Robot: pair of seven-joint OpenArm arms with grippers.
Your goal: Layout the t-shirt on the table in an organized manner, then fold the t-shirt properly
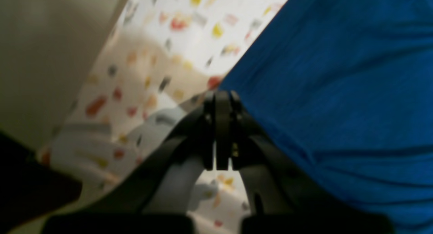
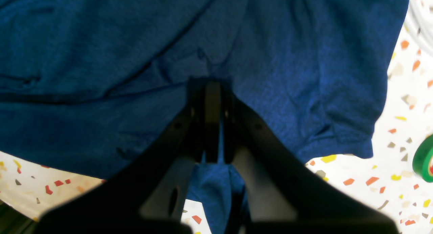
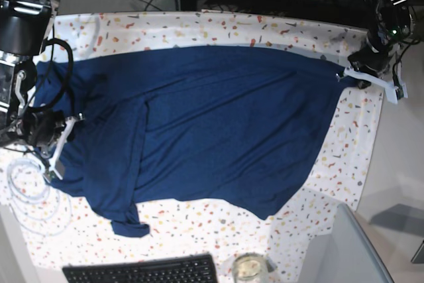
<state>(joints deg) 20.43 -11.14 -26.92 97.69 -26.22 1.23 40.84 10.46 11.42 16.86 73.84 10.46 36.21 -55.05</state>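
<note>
The dark navy t-shirt (image 3: pixel 212 130) lies spread across the speckled table (image 3: pixel 348 154), with one short sleeve (image 3: pixel 126 220) pointing toward the front edge. In the base view my left gripper (image 3: pixel 346 74) is at the shirt's far right corner. The left wrist view shows it (image 1: pixel 221 93) shut right at the corner of the blue cloth (image 1: pixel 338 92). My right gripper (image 3: pixel 61 136) sits at the shirt's left end. In its wrist view it (image 2: pixel 212 87) is shut, with a fold of the t-shirt (image 2: pixel 287 75) pinched between the fingers.
A black keyboard (image 3: pixel 142 271) and a glass jar (image 3: pixel 248 268) sit at the front edge. A coil of white cable (image 3: pixel 30 193) lies front left. A green tape roll (image 2: pixel 424 159) rests beside the sleeve. A grey panel (image 3: pixel 348 250) stands front right.
</note>
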